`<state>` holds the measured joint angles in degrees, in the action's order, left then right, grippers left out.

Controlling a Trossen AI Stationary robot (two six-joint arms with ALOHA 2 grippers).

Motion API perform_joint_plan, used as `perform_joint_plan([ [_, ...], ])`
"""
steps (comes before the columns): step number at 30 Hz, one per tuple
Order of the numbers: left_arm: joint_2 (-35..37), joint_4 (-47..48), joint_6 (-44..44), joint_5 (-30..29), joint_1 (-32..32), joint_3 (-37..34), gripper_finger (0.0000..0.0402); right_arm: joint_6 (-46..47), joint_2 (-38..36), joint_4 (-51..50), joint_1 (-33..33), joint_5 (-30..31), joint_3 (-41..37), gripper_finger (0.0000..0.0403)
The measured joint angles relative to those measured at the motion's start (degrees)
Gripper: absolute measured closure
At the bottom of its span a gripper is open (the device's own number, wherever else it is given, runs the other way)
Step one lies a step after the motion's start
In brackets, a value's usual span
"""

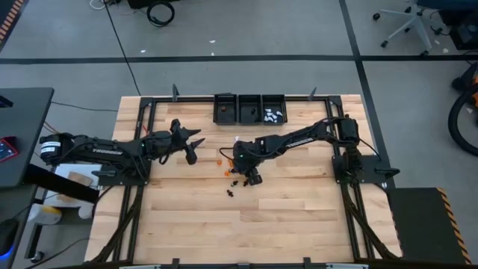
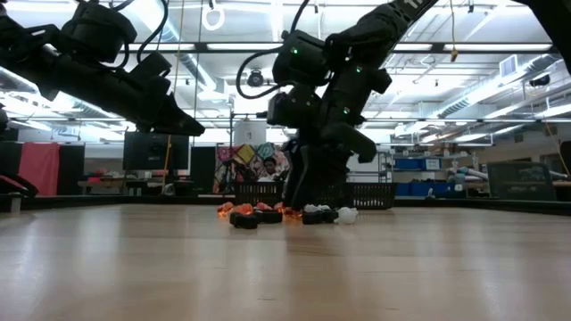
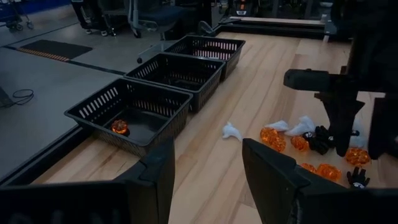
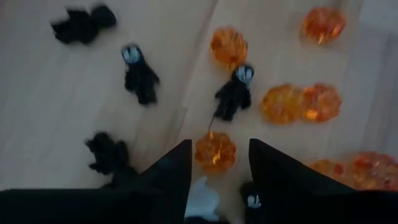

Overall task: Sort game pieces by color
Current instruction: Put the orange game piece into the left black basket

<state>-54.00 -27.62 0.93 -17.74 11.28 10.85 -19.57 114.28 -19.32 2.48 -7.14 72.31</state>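
Game pieces lie scattered mid-table: orange ones (image 4: 298, 102), black ones (image 4: 140, 74) and white ones (image 3: 231, 130). My right gripper (image 4: 219, 149) points steeply down over this cluster (image 1: 233, 179), open. Its fingertips stand on either side of one orange piece (image 4: 214, 155), and I cannot tell whether they touch it. A white piece (image 4: 202, 199) shows below the fingers. My left gripper (image 3: 208, 162) waits open above the table, left of the cluster (image 1: 196, 146), holding nothing.
Three black bins stand in a row at the far edge (image 1: 248, 108). The left bin (image 3: 134, 115) holds an orange piece (image 3: 119, 127); the right bin holds white pieces (image 1: 273, 114). Bare wood lies toward the near edge (image 1: 246, 232).
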Motion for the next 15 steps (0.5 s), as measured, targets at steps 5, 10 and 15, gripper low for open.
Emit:
perform_joint_plan([
  [5,0.0,-0.1,-0.1,0.0,0.0,0.0,0.0234,-0.2,0.0,1.0,0.1,-0.4,-0.5,0.0259],
  [10,0.0,0.0,0.4,0.0,0.0,0.0,0.0234,-0.2,0.0,3.0,0.6,-0.5,-2.1,0.0271],
  [15,0.0,0.1,-0.1,0.0,0.0,0.0,0.0234,0.4,-0.2,6.4,1.0,-1.3,-4.4,0.0274],
])
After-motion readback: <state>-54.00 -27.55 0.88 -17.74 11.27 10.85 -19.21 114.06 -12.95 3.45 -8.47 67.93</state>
